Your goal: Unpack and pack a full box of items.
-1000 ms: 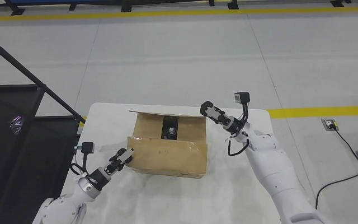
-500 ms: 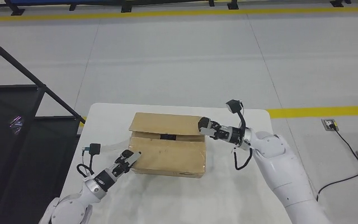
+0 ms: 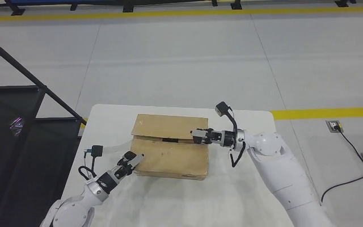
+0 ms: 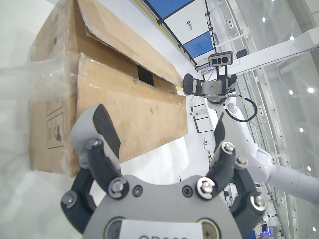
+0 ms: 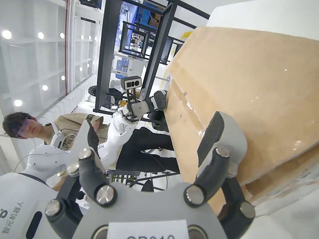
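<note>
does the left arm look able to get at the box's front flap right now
Likely yes: the open left end effector sits at the box, nothing between it and the front flap.

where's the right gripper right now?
In the top view the right gripper sits open over the top of the cardboard box, at its right end, by the seam between the two flaps.

Black handling pictograms (image 4: 53,123) are showing on the side of the cardboard box (image 4: 129,100), just ahead of the left gripper (image 4: 159,115). Small pen marks (image 4: 154,110) are sitting on the flap between its fingers. Behind those fingers a white label (image 4: 159,230) is showing, its print cut off; the right gripper (image 5: 153,120) is carrying one too.
</note>
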